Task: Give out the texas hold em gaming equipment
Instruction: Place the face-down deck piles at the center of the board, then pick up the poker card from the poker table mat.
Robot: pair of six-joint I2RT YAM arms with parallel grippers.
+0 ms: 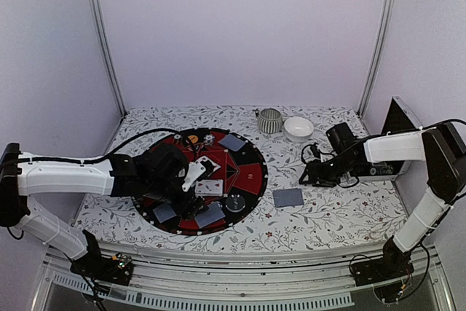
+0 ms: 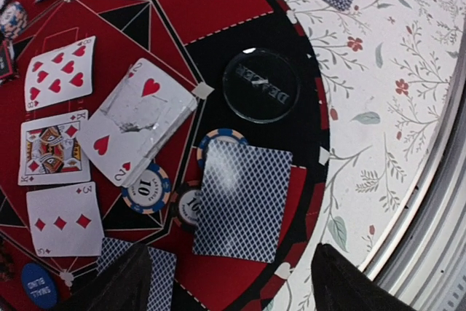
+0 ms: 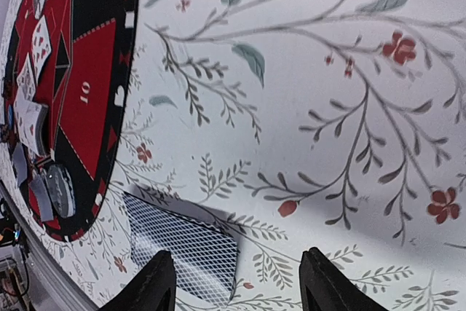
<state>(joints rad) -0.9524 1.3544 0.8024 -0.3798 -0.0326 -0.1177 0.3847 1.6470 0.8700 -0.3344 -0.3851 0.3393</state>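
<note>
Face-up cards lie on the mat: a hearts card, the two of hearts, a king and the three of diamonds. A face-down card partly covers a black chip and a blue-edged chip; another blue chip sits beside them. My left gripper is open and empty above this card. Another face-down card lies on the tablecloth right of the mat. My right gripper is open and empty, just beside that card.
The round red-and-black mat holds a clear dealer button, a blue small-blind button and other face-down cards. A ribbed grey cup and white bowl stand at the back. A black device is far right.
</note>
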